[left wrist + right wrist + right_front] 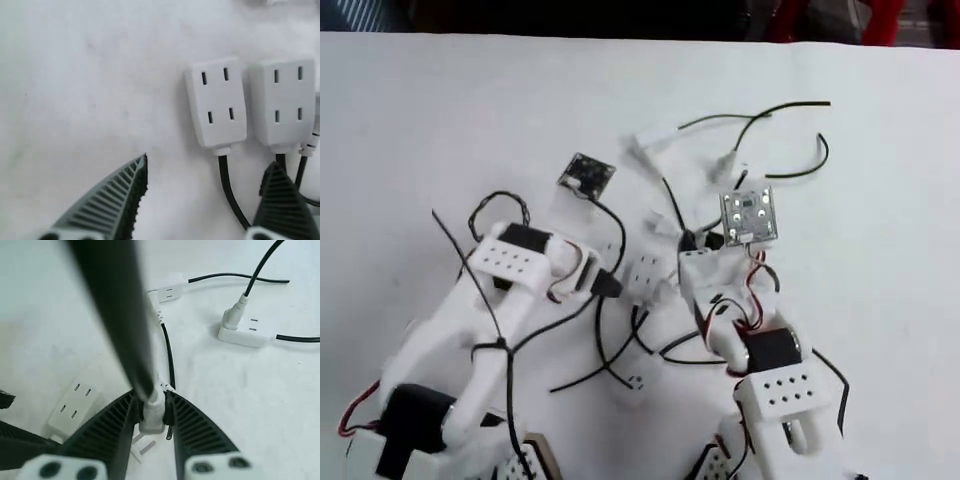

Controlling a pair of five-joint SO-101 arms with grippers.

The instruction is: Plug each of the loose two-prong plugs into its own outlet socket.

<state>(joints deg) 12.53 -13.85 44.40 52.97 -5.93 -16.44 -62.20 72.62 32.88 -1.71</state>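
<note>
Two white outlet blocks lie side by side near the middle of the tabletop (pixel 420 120). The first block (pixel 216 105) and the second block (pixel 282 102) each show two pairs of empty slots and trail a black cord. Loose black cords (pixel 610 360) loop across the tabletop between the arms toward its near edge. The first block's cord runs between the ribbed fingers of the left gripper (pixel 209 161), which stand spread apart, gripping nothing, just short of the blocks. Toward the far edge lie a small outlet (pixel 169 290) and a long outlet (pixel 250 331), each with a white plug against it. The right gripper (pixel 150 401) is clamped on a white two-prong plug (pixel 152 415) above the tabletop, with one metal prong (pixel 170 432) pointing down. The plug's thick cord (pixel 115 315) rises close to the wrist camera and hides part of the tabletop.
</note>
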